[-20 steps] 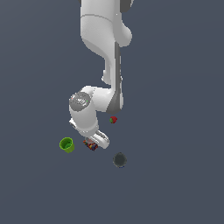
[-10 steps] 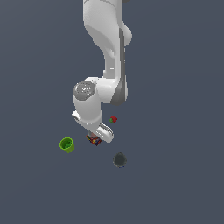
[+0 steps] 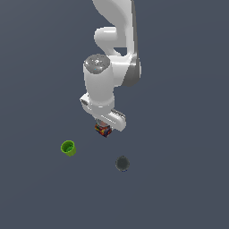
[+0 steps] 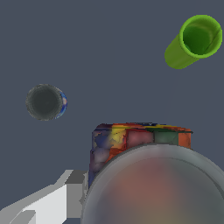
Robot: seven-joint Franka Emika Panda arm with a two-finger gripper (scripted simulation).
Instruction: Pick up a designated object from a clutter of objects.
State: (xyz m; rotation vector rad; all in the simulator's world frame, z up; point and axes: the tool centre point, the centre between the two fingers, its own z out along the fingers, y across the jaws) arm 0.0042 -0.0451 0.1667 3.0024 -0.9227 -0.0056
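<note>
Flat dark grey-blue floor all round, no walls or other surfaces seen. One white arm reached down from the top of the exterior view, with the claw at its lower end. The claw looked closed onto the cube, which sat right under the hand between the fingers; how wide the jaws stood could not be read exactly because the hand covered most of it. In the wrist view the cube filled the space just in front of the camera, partly behind a blurred round shape, with one pale finger beside it. The cube appeared to be off the floor, but that was hard to confirm. Counts: one cube with red, blue, yellow and orange patches; one green cup; one dark grey round thing. The cup sat toward the exterior view's left of the cube, apart from it, open mouth up and slightly tilted. The round thing sat below and toward the exterior view's right, also apart. The cube had no long axis; its patched faces sat roughly level in the wrist view.
</note>
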